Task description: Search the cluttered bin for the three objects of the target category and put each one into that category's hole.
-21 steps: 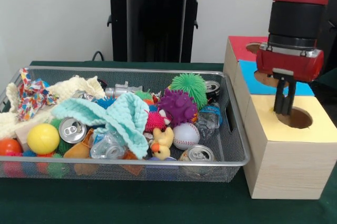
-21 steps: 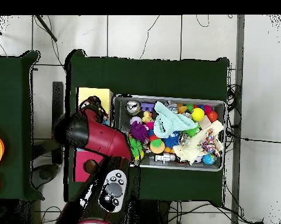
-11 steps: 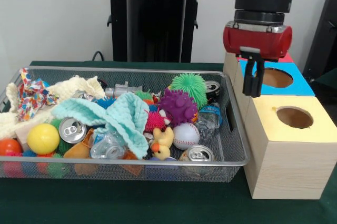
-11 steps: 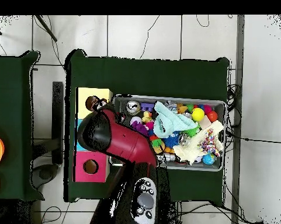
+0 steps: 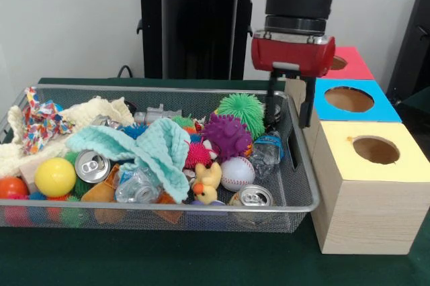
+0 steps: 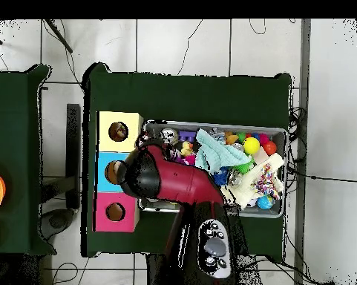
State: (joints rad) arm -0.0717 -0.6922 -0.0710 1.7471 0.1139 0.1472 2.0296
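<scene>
Pincer (image 5: 290, 102): empty, prongs apart, which I read as made ready for the next pick; it hangs over the mesh bin's (image 5: 304, 188) end wall. Just below and beside it: a can (image 5: 271, 112) against a green spiky ball (image 5: 242, 111). Further down: purple spiky ball (image 5: 227, 135), baseball (image 5: 237, 173), another can (image 5: 254, 197). To its other side: sorting box with blue hole (image 5: 349, 99), then yellow hole (image 5: 375, 150) (target category not evident to me).

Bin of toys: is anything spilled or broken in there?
Nothing looks spilled or broken. The wire bin is a jumble, with a mint cloth draped over cans and balls, but everything stays inside it.
</scene>
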